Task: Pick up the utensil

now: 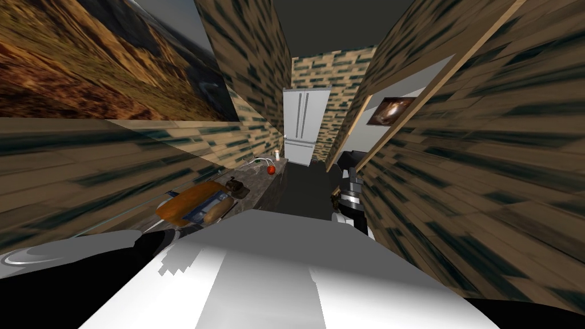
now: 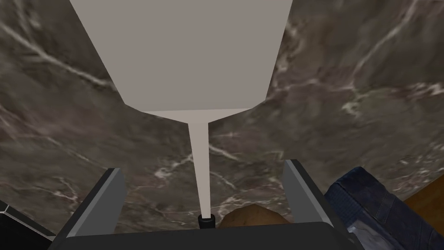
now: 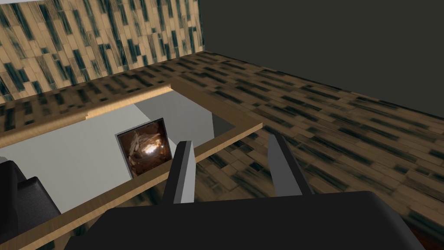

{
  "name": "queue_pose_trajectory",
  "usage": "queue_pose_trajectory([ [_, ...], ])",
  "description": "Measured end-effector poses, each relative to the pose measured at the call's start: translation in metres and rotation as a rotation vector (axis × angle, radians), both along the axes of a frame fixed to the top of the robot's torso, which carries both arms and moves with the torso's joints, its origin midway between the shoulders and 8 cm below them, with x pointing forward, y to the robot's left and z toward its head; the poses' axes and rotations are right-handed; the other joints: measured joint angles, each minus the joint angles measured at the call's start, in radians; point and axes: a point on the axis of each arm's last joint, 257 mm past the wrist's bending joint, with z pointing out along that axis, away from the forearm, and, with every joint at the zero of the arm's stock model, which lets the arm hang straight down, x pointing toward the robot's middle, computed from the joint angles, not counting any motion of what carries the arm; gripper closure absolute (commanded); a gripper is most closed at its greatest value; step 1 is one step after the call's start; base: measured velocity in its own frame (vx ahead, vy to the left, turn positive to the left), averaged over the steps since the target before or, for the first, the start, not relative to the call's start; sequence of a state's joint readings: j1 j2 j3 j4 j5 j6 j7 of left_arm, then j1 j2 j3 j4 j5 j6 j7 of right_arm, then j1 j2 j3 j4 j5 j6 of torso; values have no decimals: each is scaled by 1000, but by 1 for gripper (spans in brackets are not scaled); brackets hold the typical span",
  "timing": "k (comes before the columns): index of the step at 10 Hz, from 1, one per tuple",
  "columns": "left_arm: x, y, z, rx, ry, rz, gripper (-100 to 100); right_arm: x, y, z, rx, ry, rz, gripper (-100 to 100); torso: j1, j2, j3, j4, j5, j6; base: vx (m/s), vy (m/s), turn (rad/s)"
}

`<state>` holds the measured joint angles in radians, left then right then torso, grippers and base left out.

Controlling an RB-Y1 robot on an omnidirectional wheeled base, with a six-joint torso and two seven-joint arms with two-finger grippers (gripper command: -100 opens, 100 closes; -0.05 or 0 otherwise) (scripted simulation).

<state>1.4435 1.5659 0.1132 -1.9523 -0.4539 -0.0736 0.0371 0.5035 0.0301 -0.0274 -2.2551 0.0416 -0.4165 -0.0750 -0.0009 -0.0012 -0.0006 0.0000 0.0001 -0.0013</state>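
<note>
A: Count on the tabletop?
B: One utensil — pale, wide blade. One orange-brown board, one blue denim-like piece, one brown lump, one red round thing, one small white container, one dark object I can't identify.
A: Rest?
B: Two end effectors — left end effector, right end effector, two fingers each. One white fridge, one small framed picture.

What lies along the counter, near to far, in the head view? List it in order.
First the orange board, small dark object, red round thing, small white bottle, white fridge.
</note>
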Motion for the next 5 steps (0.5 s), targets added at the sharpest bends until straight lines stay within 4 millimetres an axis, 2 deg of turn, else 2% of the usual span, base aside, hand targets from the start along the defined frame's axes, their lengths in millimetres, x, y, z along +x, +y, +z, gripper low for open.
queue_pose_trajectory([
  [4, 0, -1, 0, -2, 0, -1, 100, 0, 0, 0, 0, 0, 0, 0, 1, 0, 0, 0, 0, 0, 0, 0, 0],
  [5, 0, -1, 0, -2, 0, -1, 0, 0, 0, 0, 0, 0, 0, 0, 1, 0, 0, 0, 0, 0, 0, 0, 0],
])
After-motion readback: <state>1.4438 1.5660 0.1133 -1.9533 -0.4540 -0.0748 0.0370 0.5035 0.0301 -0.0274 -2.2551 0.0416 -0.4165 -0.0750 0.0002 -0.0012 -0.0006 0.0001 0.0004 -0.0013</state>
